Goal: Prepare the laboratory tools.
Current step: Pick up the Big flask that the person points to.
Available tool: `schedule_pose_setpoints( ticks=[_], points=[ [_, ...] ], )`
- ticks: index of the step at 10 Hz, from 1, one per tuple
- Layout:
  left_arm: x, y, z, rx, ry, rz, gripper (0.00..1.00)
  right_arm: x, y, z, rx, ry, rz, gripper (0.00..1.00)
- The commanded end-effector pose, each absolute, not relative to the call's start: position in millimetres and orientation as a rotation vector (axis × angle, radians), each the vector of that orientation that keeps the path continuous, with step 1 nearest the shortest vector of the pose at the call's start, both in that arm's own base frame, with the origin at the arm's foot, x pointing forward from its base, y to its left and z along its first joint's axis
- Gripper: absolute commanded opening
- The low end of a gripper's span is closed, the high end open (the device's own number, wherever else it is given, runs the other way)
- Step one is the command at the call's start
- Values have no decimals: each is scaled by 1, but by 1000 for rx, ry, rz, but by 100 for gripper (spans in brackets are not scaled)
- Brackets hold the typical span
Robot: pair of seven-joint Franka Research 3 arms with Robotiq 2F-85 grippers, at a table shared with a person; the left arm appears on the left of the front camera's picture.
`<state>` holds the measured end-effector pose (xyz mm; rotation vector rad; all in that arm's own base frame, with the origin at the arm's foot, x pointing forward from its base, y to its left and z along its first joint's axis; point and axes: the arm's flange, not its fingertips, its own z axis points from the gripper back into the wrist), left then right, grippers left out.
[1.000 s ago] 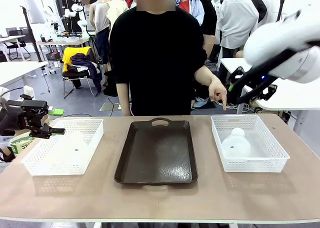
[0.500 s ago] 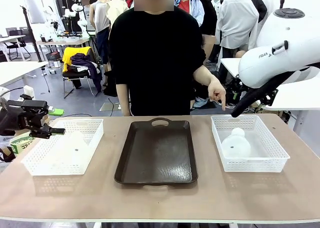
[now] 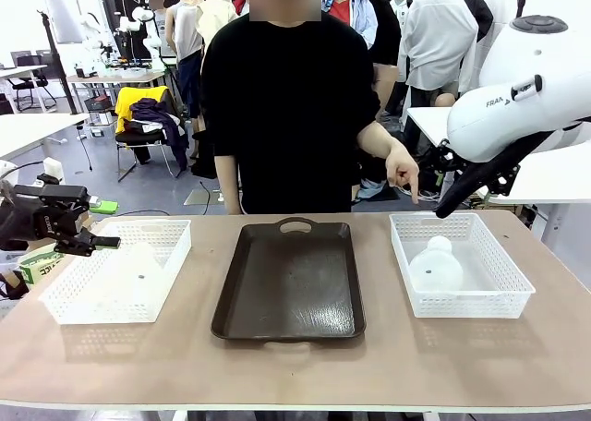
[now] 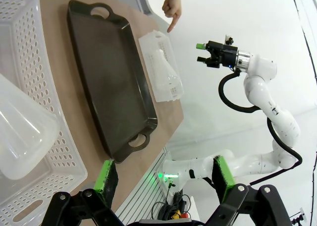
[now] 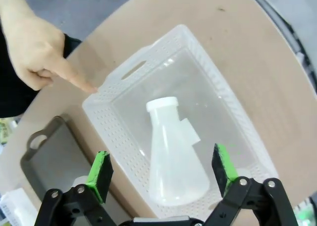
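— Front view first: what's different from a second ago?
— The right arm. It has swung in from higher up and tipped the right gripper (image 3: pixel 446 207) down above the far edge of the right basket (image 3: pixel 517 296). That puts it close by the person's hand (image 3: pixel 402 174), which points at the basket's far-left corner. Over the last half second it barely shifts.
— And the left side?
— Unchanged. The left gripper (image 3: pixel 97 242) waits just beside the left basket (image 3: pixel 65 306), fingers spread wide and empty in its wrist view. The left flask (image 3: pixel 129 271) lies in that basket, untouched.
— Is the right pincer on anything?
— No. Right wrist view has its green pads (image 5: pixel 99 174) well apart with nothing between them. The right flask (image 5: pixel 173 156) is framed below in its basket, apparently on its side, neck toward the person.
— What does that mean for the job?
— I'd judge the approach nearly done and the grasp not begun. The person seems to be singling out this flask, and the arm is lined up over it. Neither flask is on the dark tray (image 3: pixel 288 282) between the baskets, so the task is at its start. Next comes a descent into the basket, clear of the mesh wall and the pointing finger. The smooth taper may slip unless gripped near the neck.
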<state>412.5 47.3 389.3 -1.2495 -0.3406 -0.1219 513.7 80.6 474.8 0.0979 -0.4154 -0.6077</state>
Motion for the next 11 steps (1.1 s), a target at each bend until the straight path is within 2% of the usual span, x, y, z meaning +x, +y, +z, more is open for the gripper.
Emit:
schedule_pose_setpoints(
  ticks=[1,5,8,11],
  points=[
    [412,48,391,-1262,-346,-123,100,540,75,487,-15,-335,-579,100],
    [412,48,391,-1262,-346,-123,100,586,78,467,-98,-170,-509,100],
    [412,48,391,-1262,-346,-123,100,576,92,426,-74,-118,-623,100],
    [412,48,391,-1262,-346,-123,100,563,95,385,5,-135,-727,100]
  ],
)
